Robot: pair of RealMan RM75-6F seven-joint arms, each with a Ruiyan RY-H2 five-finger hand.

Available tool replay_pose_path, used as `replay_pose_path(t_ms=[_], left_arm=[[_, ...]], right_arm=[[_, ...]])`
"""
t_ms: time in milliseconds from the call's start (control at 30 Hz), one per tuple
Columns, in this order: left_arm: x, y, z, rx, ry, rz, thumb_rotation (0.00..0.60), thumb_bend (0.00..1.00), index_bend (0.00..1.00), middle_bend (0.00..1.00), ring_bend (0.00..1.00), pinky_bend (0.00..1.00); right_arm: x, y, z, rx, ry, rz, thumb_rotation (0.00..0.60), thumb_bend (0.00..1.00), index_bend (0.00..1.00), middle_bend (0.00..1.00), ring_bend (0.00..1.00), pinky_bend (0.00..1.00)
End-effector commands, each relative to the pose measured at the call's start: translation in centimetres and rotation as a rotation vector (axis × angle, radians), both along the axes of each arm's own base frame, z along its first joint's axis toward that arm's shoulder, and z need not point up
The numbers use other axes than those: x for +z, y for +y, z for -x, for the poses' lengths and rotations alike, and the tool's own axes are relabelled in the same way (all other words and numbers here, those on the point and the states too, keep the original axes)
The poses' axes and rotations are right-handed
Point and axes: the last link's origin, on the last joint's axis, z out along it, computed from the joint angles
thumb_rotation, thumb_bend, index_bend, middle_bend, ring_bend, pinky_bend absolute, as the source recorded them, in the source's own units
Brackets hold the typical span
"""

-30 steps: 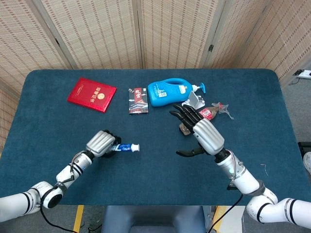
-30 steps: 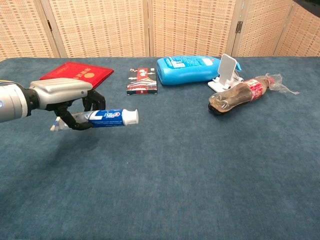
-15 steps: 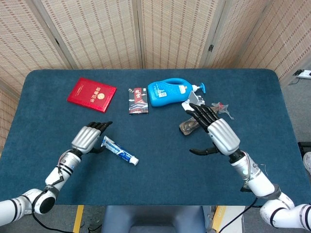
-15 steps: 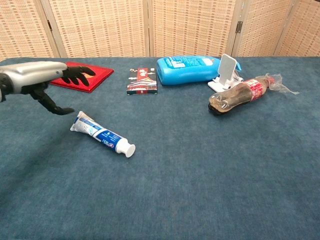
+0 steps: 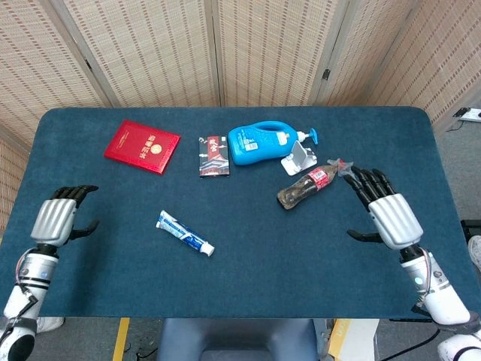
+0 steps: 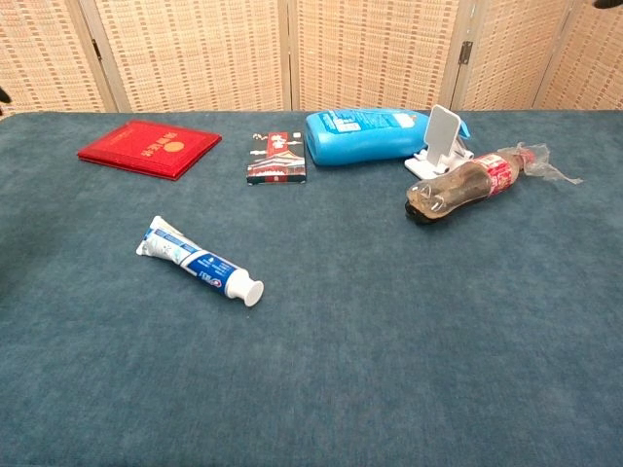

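Left hand [image 5: 58, 216]: a second ago it gripped the toothpaste tube clear of the cloth; half a second ago it had let go and hovered just beside the tube. Now it sits well apart from it, out by the left edge of the table [image 5: 248, 286], fingers spread, holding nothing. It shows only in the head view.

Toothpaste tube [image 5: 185, 232]: lies flat on the blue cloth, left of centre, white cap toward the robot and to the right, crimped end up and left. Same lie as half a second ago, so the release looks finished and the tube at rest. Judgement: the placing step is done; both arms are backing off.

Behind it, left to right: red booklet [image 5: 142, 146], small dark packet [image 5: 213, 156], blue pump bottle [image 5: 264, 143] on its side with the nozzle to the right, white phone stand [image 6: 441, 140] touching the bottle's nozzle end.

Cola bottle [image 6: 458, 184]: on its side, cap end toward the far right, dark liquid pooled in the lower end, seemingly only part full. How full the opaque pump bottle is cannot be told.

Right hand [image 5: 383, 212]: earlier it was over the cola bottle's base; now near the right edge, just beyond the bottle's cap end, not touching, fingers apart and empty.
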Motion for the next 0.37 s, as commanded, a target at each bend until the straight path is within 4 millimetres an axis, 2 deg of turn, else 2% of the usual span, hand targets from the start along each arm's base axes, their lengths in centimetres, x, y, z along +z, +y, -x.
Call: replay_pose_path(t_ms=[33, 200, 367], left_arm=[[1.6, -2.4, 1.5, 0.021, 0.005, -0.058, 0.600, 0.34, 0.26, 0.30, 0.28, 0.22], [2.5, -5.4, 2.8, 0.040, 0.006, -0.115, 0.600, 0.34, 0.28, 0.32, 0.29, 0.23], [2.5, -7.9, 3.5, 0.062, 0.023, -0.130, 0.600, 0.34, 0.29, 0.32, 0.30, 0.23]], right_arm=[[0.8, 1.7, 1.9, -0.067, 0.001, 0.048, 0.562, 0.00, 0.00, 0.00, 0.00, 0.00], [1.1, 3.9, 3.5, -0.112, 0.004, 0.095, 0.565, 0.00, 0.00, 0.00, 0.00, 0.00], [0.9, 6.1, 5.0, -0.164, 0.000, 0.118, 0.567, 0.00, 0.00, 0.00, 0.00, 0.00]])
